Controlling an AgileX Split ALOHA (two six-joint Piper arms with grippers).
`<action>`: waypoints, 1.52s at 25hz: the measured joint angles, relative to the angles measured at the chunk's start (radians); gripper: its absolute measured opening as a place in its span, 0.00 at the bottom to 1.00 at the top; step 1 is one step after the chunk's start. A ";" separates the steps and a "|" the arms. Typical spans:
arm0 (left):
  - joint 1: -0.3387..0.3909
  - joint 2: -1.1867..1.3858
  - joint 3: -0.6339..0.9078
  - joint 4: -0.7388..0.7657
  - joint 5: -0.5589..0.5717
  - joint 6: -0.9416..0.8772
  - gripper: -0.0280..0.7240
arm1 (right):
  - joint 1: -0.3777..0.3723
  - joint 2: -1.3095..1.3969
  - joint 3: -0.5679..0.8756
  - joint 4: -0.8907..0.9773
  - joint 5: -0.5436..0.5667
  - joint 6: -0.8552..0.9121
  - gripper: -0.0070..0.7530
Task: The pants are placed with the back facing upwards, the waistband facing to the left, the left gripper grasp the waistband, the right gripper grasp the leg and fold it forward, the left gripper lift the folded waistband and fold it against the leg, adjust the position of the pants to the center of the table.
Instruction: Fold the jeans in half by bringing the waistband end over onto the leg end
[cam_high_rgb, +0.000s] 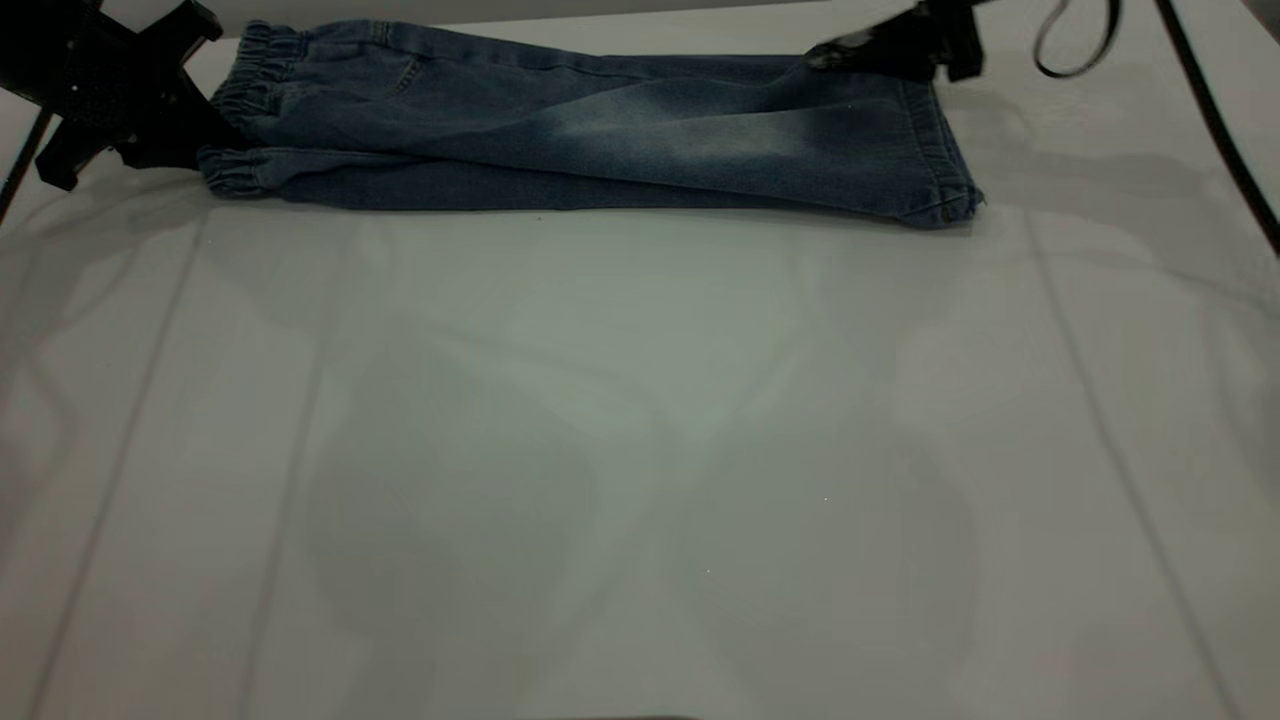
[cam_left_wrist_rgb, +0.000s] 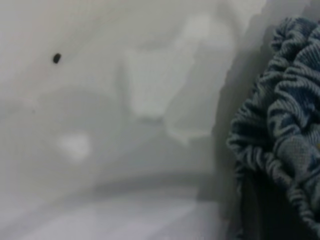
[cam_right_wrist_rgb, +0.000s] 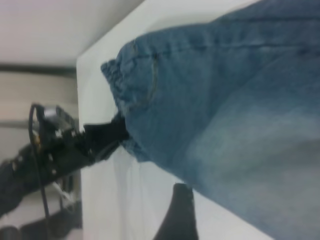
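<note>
White worktop (cam_high_rgb: 640, 450), broad and bare across the near side of the exterior view. Pants (cam_high_rgb: 600, 130) folded lengthwise along the far edge, waistband (cam_high_rgb: 250, 110) at the left end, hems at the right. Upper layer is the leg (cam_high_rgb: 700, 130) with a pale faded patch. Left claw (cam_high_rgb: 205, 130) at the waistband's left end, touching the gathered denim; appears clamped on it, fingertips hidden by the fabric. Right claw (cam_high_rgb: 850, 50) at the far right corner of the pants, hovering above the leg near the hem; finger position cannot be told. Left wrist view: ruffled waistband (cam_left_wrist_rgb: 280, 140) bunched close to the lens, white worktop (cam_left_wrist_rgb: 100, 125) beside it, small dark speck (cam_left_wrist_rgb: 56, 58) on the surface; own dark finger visible at the lower right. Right wrist view: denim (cam_right_wrist_rgb: 240, 115) filling most of the frame, pale patch visible, waistband (cam_right_wrist_rgb: 117, 80) at its far end, left claw (cam_right_wrist_rgb: 117, 132) pinched onto that edge, one dark finger (cam_right_wrist_rgb: 177, 215) of the right claw just beside the fabric.
</note>
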 joint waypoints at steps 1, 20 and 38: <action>-0.001 -0.010 0.001 0.009 0.008 0.005 0.16 | 0.017 0.000 -0.021 -0.025 -0.004 0.020 0.77; -0.103 -0.341 0.011 0.268 0.252 0.043 0.16 | 0.347 0.097 -0.201 -0.368 -0.265 0.285 0.74; -0.390 -0.403 0.012 0.278 0.137 0.100 0.16 | 0.129 0.003 -0.348 -0.533 -0.023 0.310 0.69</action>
